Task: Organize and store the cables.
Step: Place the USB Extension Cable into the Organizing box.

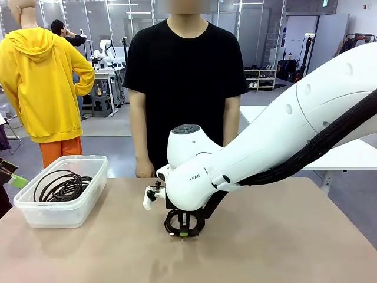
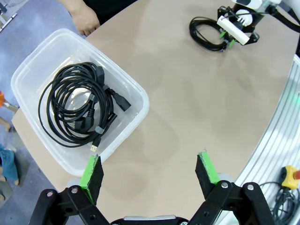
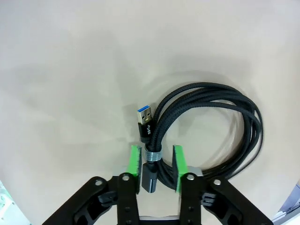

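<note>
One black coiled cable (image 3: 211, 98) lies flat on the tan table, its blue-tipped USB plug (image 3: 144, 117) pointing away from me. My right gripper (image 3: 157, 168) straddles the coil at its grey tie (image 3: 152, 156), green pads on either side with narrow gaps. From the front, that gripper (image 1: 184, 231) reaches down onto the coil (image 1: 174, 220) at mid-table. Other cables (image 2: 79, 108) rest coiled inside the clear plastic bin (image 2: 140, 101). My left gripper (image 2: 150, 171) hovers open above the table beside the bin, holding nothing.
The bin (image 1: 88, 160) sits at the table's left side. A person in black stands at the far edge, one hand (image 2: 84, 18) close to the bin. Bare tabletop lies between the bin and the loose coil (image 2: 204, 33).
</note>
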Robot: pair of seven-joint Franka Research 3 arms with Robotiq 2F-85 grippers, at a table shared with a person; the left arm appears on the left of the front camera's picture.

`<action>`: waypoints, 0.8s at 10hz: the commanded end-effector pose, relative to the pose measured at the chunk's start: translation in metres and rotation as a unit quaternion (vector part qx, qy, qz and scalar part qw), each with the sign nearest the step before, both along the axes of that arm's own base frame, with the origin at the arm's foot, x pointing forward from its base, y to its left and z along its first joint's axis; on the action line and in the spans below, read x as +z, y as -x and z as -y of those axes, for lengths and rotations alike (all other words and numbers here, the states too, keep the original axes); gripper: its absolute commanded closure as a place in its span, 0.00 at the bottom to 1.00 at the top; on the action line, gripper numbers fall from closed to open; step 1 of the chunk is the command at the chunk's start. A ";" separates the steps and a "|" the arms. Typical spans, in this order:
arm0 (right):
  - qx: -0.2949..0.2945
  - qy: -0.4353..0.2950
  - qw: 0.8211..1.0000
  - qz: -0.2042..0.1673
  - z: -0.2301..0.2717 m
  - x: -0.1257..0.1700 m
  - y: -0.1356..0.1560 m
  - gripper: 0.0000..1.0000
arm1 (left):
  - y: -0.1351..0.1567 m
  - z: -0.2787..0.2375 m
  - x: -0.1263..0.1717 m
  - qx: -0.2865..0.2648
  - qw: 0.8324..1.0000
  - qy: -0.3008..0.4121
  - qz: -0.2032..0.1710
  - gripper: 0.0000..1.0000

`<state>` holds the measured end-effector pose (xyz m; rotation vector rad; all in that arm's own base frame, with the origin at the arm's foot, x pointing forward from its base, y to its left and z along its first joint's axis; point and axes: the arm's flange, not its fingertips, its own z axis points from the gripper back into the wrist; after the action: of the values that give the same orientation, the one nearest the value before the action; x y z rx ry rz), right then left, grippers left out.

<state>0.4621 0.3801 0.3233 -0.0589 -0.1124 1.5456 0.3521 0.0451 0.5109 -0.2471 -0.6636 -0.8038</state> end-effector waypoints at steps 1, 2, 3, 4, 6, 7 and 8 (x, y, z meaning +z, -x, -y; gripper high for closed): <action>-0.009 -0.024 1.000 -0.002 0.012 0.009 0.011 0.39 | 0.004 0.002 0.001 0.004 1.000 -0.006 -0.010 0.00; -0.010 -0.028 1.000 -0.001 0.015 0.014 0.013 0.24 | 0.000 0.000 0.000 0.000 1.000 0.000 0.000 0.00; -0.024 -0.028 0.999 0.003 0.024 0.024 0.017 0.11 | -0.004 0.006 0.007 -0.015 1.000 -0.009 -0.001 0.00; -0.037 -0.034 0.999 0.005 0.034 0.037 0.022 0.00 | -0.009 0.016 0.015 -0.030 0.999 -0.021 0.002 0.00; -0.052 -0.068 0.996 0.011 0.069 0.068 0.030 0.00 | -0.027 0.049 0.030 -0.068 0.996 -0.058 -0.001 0.00; -0.066 -0.095 0.993 0.013 0.096 0.083 0.035 0.00 | -0.039 0.067 0.036 -0.089 0.993 -0.077 -0.011 0.00; -0.081 -0.119 0.989 0.015 0.123 0.096 0.039 0.00 | -0.049 0.086 0.039 -0.105 0.990 -0.092 -0.021 0.00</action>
<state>0.4374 0.2928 0.4118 0.0507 -0.2583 1.3665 0.3845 -0.0345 0.5420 -0.1812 -0.5934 -1.0246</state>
